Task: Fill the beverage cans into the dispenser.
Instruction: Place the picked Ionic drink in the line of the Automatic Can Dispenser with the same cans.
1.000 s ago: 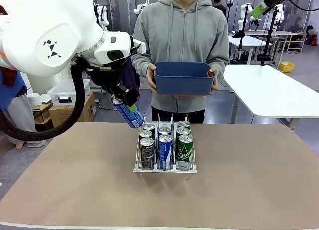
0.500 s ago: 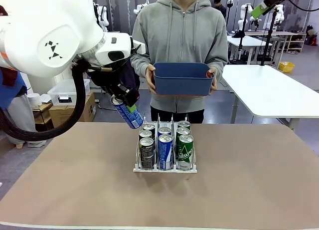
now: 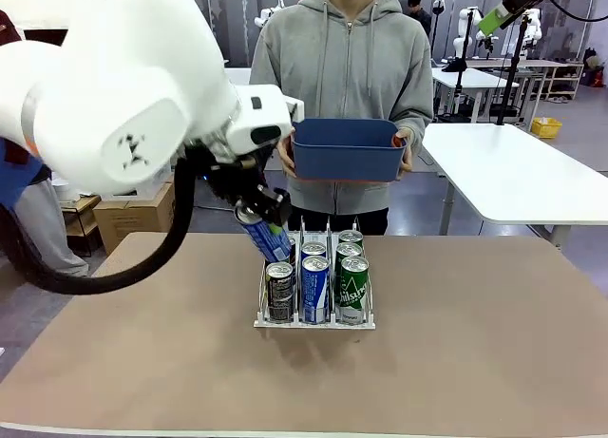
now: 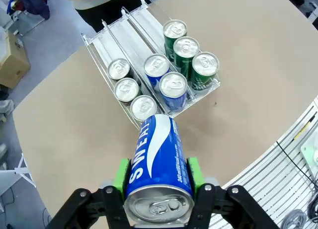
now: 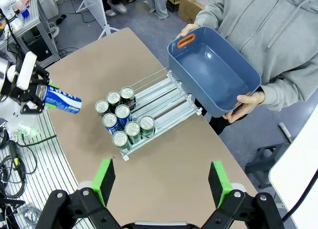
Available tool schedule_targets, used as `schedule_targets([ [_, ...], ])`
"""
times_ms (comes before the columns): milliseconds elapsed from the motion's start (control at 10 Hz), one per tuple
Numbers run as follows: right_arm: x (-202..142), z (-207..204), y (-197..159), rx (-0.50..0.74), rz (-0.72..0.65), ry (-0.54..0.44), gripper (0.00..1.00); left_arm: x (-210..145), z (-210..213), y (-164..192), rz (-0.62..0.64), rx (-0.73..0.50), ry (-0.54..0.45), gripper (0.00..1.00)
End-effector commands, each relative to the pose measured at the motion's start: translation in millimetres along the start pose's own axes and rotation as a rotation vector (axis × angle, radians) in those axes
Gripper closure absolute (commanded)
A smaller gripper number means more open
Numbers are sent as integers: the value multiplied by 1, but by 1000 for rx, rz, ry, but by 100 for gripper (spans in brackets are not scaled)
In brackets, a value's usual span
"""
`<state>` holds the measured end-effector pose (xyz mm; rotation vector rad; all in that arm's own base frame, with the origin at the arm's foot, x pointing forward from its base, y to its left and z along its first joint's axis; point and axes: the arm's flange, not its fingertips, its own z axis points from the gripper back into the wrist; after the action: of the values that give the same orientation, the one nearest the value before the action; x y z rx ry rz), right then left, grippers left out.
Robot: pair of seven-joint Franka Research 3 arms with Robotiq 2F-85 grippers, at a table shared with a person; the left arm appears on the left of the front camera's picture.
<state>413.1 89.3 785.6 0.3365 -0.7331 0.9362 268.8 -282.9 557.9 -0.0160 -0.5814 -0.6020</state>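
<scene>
My left gripper [image 3: 258,219] is shut on a blue-and-white beverage can [image 3: 268,238], tilted, its lower end high up near the front of the dispenser's left lane. In the left wrist view the held can [image 4: 158,162] lies between the green pads [image 4: 120,175]. The clear dispenser [image 3: 313,316] stands mid-table with black cans [image 3: 280,291] in the left lane, blue cans [image 3: 314,288] in the middle and green cans [image 3: 352,288] on the right. My right gripper [image 5: 161,189] hangs open high above the table, nothing between its fingers, looking down on the dispenser [image 5: 171,102].
A person at the far side holds a dark blue tub [image 3: 344,149] in both hands; in the right wrist view the tub [image 5: 213,72] is bare inside. The brown table [image 3: 475,343] has free room left, right and in front of the dispenser.
My left arm has swung right with the blue-and-white can, from left of the dispenser to near the front of its left lane. The right gripper has stayed open.
</scene>
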Motion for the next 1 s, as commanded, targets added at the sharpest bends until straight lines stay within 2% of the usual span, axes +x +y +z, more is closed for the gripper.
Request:
schedule_targets([
  [0,-2,0,2,3,5,5,0,-17,-3,-12,-44,27,-57,43],
  [200,-2,0,2,3,5,5,0,-29,-9,-28,-120,18,-78,43],
  [500,-2,0,2,3,5,5,0,-37,-25,-46,-155,-41,-25,43],
  [900,-2,0,2,3,5,5,0,-37,-63,-60,-211,-93,-21,43],
])
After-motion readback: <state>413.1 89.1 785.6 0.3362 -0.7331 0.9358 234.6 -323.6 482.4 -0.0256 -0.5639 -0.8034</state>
